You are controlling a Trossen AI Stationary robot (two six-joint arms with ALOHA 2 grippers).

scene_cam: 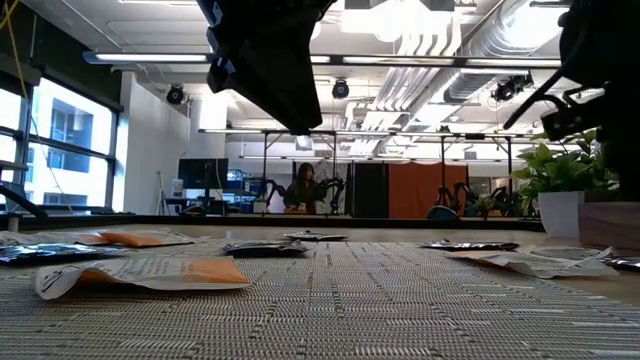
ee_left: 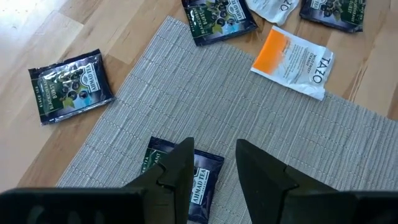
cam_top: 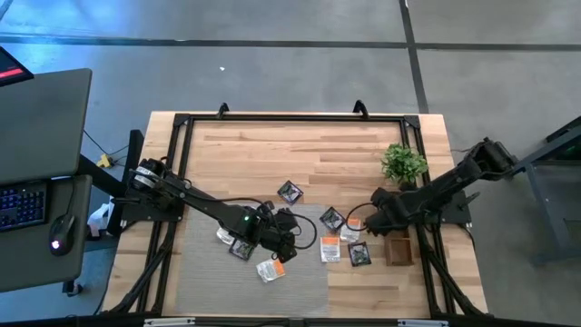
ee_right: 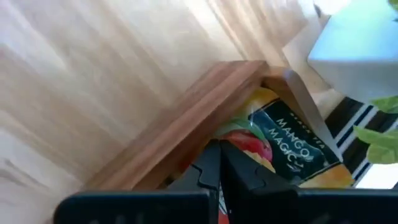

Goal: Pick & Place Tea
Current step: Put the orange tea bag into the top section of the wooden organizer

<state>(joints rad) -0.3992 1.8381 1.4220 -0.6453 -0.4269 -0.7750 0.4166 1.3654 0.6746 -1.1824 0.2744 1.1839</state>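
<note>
Leftmost, the left arm reaches in across the grey mat [cam_top: 209, 268], and the left gripper [cam_top: 289, 238] hangs over the mat's upper right part with its jaws released and nothing between them. Under its fingers [ee_left: 177, 171] lies a black sachet [ee_left: 202, 183] on the mat. Around it the tea is scattered: a black sachet [cam_top: 241, 247] and a white and orange sachet [cam_top: 270, 270] on the mat, another black one [cam_top: 290, 192] on the bare wooden table [cam_top: 309, 150], then a cluster near the mat's right edge with two black sachets and two white and orange ones. Further right, the right gripper [ee_right: 219, 177] sits at the narrow wooden tray [cam_top: 398, 248], jaws clenched on a yellow sachet [ee_right: 283, 146] printed "Mango Magic", which lies inside the tray [ee_right: 186, 127]. Just behind the tray stands the green potted plant [cam_top: 403, 163]
</note>
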